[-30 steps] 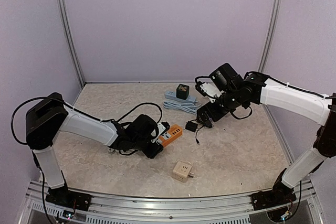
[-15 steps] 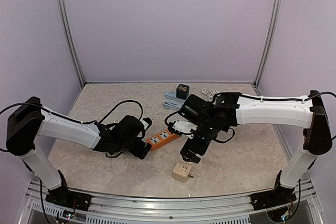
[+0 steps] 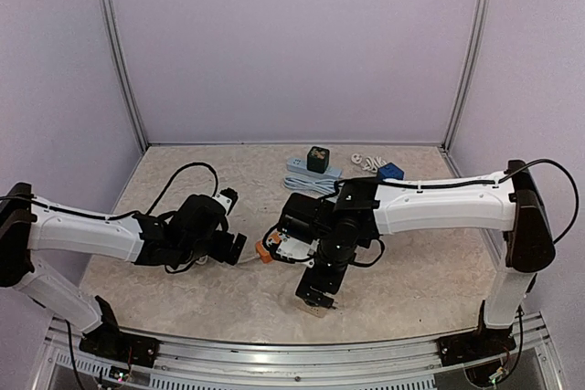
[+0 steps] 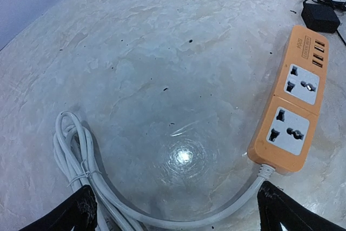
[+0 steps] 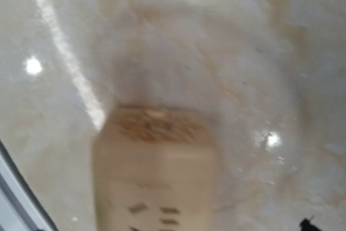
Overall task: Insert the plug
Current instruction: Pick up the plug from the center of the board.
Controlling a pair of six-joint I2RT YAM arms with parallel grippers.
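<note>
Plug (image 5: 157, 171), lying on the table (image 3: 411, 271) directly under the right gripper (image 3: 317, 296), which is fully open, should be centred squarely before closing; the left gripper (image 4: 181, 209) is spread wide, empty, near the orange power strip (image 4: 294, 112).

Both arms wear the same livery. The left arm (image 3: 91, 233) and right arm (image 3: 443, 207) have long, smooth white shells, broken by chunky black joint housings. A thin black cable (image 3: 189, 165) loops loose at 12 o'clock of the left wrist, and a second cable (image 3: 553, 162) arcs over the black right elbow. Each arm ends at 6 o'clock in a squat black base (image 3: 108, 342). The left tool (image 3: 233, 248) is mostly black, and its fingertips (image 4: 67, 215) look rough and matte, like crumbly foam.
</note>
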